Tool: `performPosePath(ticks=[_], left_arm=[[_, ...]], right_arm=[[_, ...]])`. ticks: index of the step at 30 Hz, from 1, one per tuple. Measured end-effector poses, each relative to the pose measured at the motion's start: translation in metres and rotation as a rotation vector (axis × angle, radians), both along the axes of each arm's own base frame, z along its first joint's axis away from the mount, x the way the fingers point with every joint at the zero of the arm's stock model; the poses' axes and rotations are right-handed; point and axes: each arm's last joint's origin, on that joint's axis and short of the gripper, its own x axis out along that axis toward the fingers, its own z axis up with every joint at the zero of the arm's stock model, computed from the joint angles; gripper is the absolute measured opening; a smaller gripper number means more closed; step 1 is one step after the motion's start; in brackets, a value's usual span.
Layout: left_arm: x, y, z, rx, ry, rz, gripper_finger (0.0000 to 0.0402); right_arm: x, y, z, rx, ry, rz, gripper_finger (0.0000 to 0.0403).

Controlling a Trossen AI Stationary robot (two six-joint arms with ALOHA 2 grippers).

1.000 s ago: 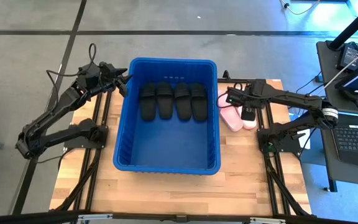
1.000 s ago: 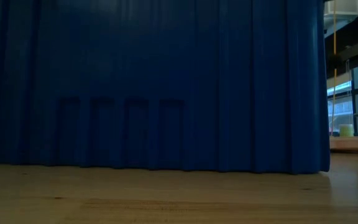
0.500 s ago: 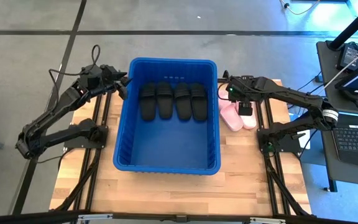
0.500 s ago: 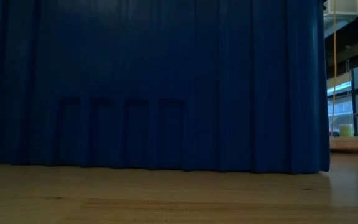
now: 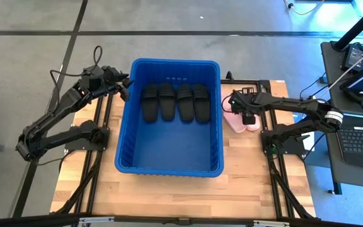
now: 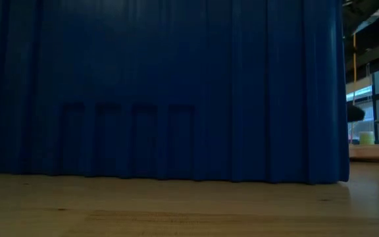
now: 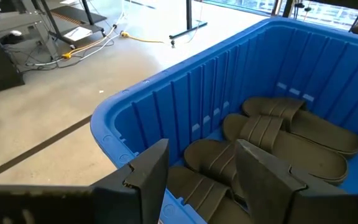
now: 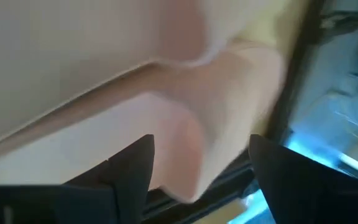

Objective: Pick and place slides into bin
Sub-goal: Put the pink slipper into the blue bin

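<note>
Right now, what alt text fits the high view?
Four matte black slip-on slides lie side by side in the large blue plastic bin. The right gripper reaches over two pale pink slides beside it; the left gripper waits opposite.

The high view looks straight down on the whole table (image 5: pixel 169 189), both arms and the floor around. The low view sits at table-top level, so near the bin (image 6: pixel 163 85) that its blue wall fills nearly everything. The left wrist view looks over the bin's rim at the black slides (image 7: pixel 272 143), shared with the high view. The right wrist view is pressed close against a pink slide (image 8: pixel 135 81).
</note>
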Motion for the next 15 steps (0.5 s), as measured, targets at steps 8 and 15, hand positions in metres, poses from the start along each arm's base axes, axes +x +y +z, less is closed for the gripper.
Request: performPosePath(ticks=[8, 15], left_arm=[[0.0, 0.0, 0.0, -0.005, -0.006, 0.003, 0.0176], [0.0, 0.0, 0.0, -0.021, -0.023, 0.011, 0.0176]], right_arm=[[0.0, -0.007, -0.017, -0.097, -0.114, -0.034, 0.026], [-0.004, -0.011, -0.018, -0.126, -0.136, -0.102, 0.0186]])
